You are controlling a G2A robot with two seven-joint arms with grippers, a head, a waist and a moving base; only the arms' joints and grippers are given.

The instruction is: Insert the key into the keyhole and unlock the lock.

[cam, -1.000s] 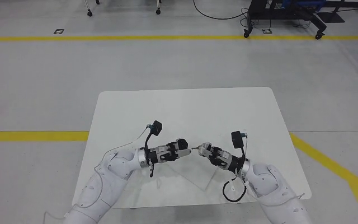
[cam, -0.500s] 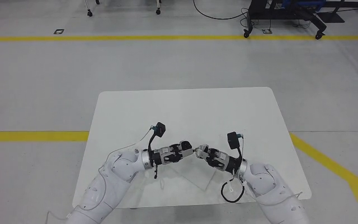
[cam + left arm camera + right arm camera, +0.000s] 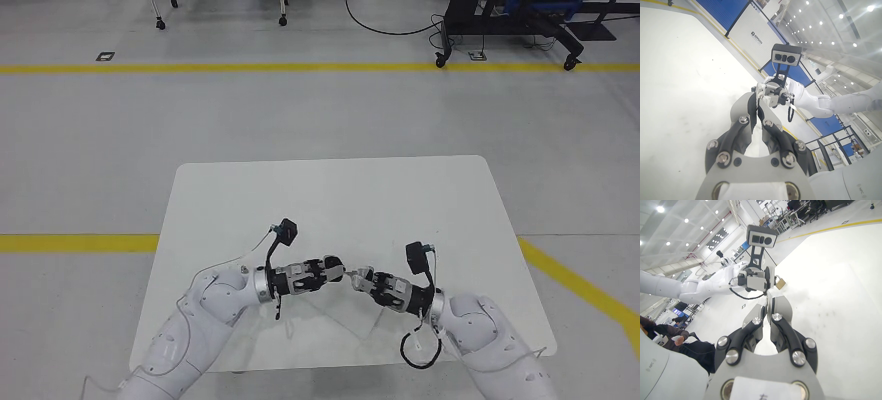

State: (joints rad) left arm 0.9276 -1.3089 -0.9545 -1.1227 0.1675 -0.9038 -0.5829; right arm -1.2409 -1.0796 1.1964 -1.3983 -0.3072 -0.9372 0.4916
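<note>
My two grippers meet tip to tip above the near middle of the white table (image 3: 400,200). The left gripper (image 3: 335,268) is shut on a small brass padlock (image 3: 780,283) with a silver shackle. The lock's body sticks out beside that gripper's fingers (image 3: 771,278). The right gripper (image 3: 362,276) is shut on a thin metal key (image 3: 767,294), whose tip points at the left gripper just below the padlock. In the left wrist view the dark pads (image 3: 753,106) hide the lock, and the right gripper (image 3: 762,94) sits right at their tips.
Bare tabletop lies on every side of the two grippers. The table's near edge (image 3: 300,368) runs close under both arms. Yellow floor lines (image 3: 80,242) pass beside the table, and wheeled carts (image 3: 500,30) stand far behind it.
Both grippers have shifted slightly toward the table's near edge while staying tip to tip. The right wrist has moved a little nearer the left gripper.
</note>
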